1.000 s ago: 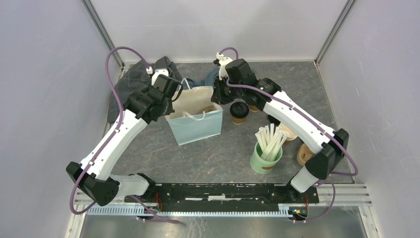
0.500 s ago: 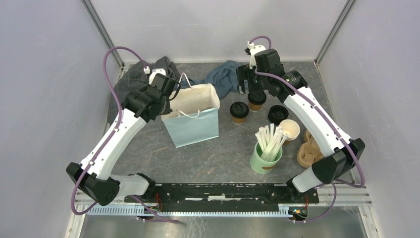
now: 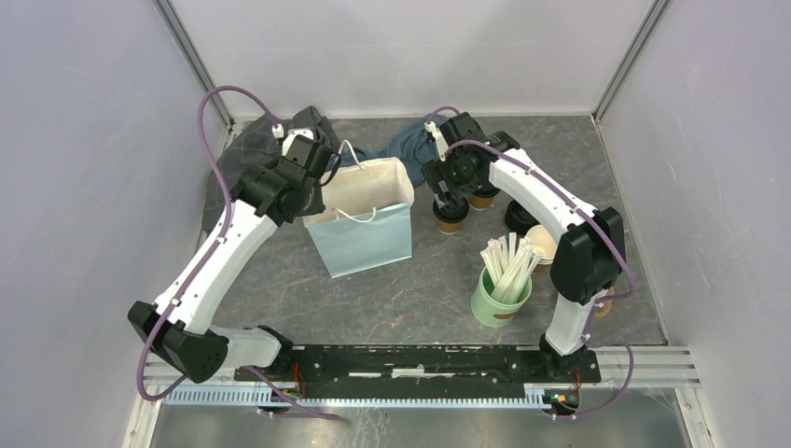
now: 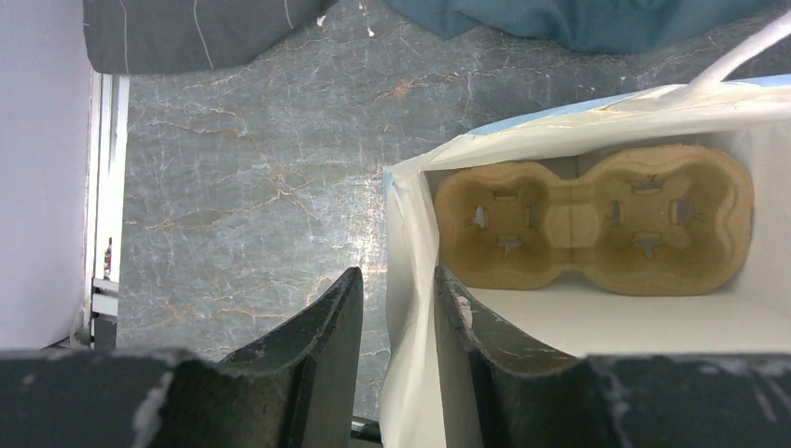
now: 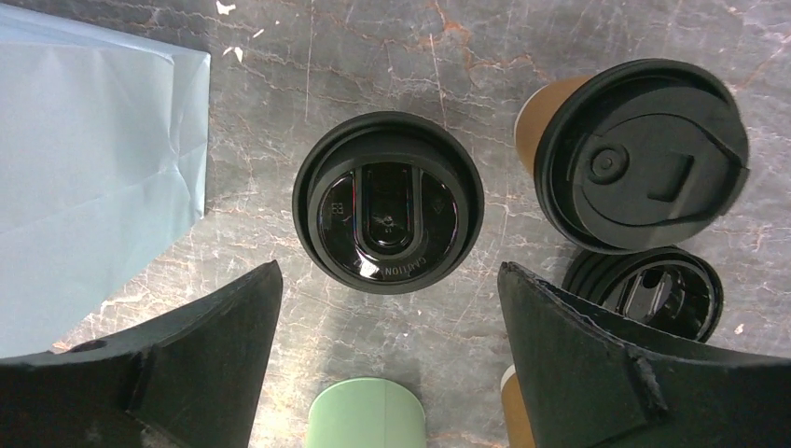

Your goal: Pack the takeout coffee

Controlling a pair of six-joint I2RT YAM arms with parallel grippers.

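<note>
Grey marbled surface (image 3: 420,289), pale booth walls. Blue paper bag (image 3: 359,238) upright, mouth open. Pulp cup carrier (image 4: 597,229) flat inside, both wells vacant. Left pincer (image 4: 392,280) eased off clamp, slack astride bag wall. Right pincer (image 5: 389,273) shifted off far cup, spread wide above nearer takeout coffee (image 5: 387,201) beside bag. Second takeout coffee (image 5: 644,154) just beyond. Neither packed; grasp looks next.

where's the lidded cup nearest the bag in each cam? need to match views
Top external: lidded cup, just right of the blue bag.
Left wrist: not in it.
Right wrist: dead centre, seen lid-on from above.
Shared landmark: the blue bag, at the left edge in the right wrist view, looked into in the left wrist view.
</note>
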